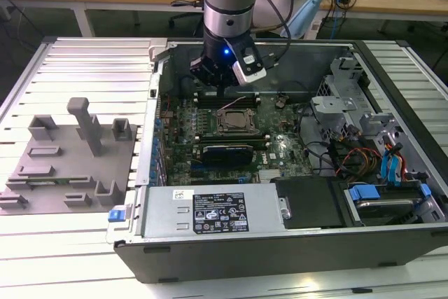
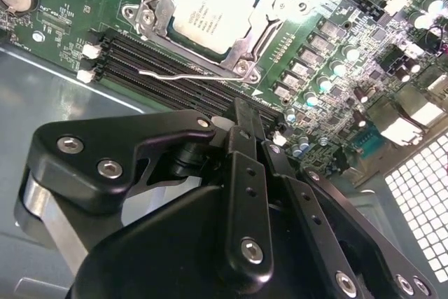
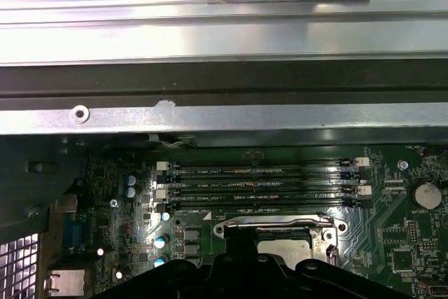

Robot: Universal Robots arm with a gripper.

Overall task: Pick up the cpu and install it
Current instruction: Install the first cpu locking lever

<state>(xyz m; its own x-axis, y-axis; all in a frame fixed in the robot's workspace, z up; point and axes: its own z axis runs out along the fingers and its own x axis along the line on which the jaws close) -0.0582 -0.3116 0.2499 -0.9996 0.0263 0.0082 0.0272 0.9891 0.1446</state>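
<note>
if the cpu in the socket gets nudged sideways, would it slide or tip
Probably neither: the cpu lies flat inside the socket frame, which should block sliding. Its thin, flat shape gives little to tip. The smooth metal top looks slippery to pinch.

My gripper [image 1: 222, 83] hangs above the motherboard [image 1: 210, 138], fingers together, nothing between it and the socket [image 2: 203, 19] where the cpu [image 2: 213, 10] sits. Memory slots [image 2: 175, 68] lie just beside the socket. The case wall [image 3: 224, 117] rises close behind me, I think. Drive cages [image 1: 343, 103] crowd the exterior view's right.
</note>
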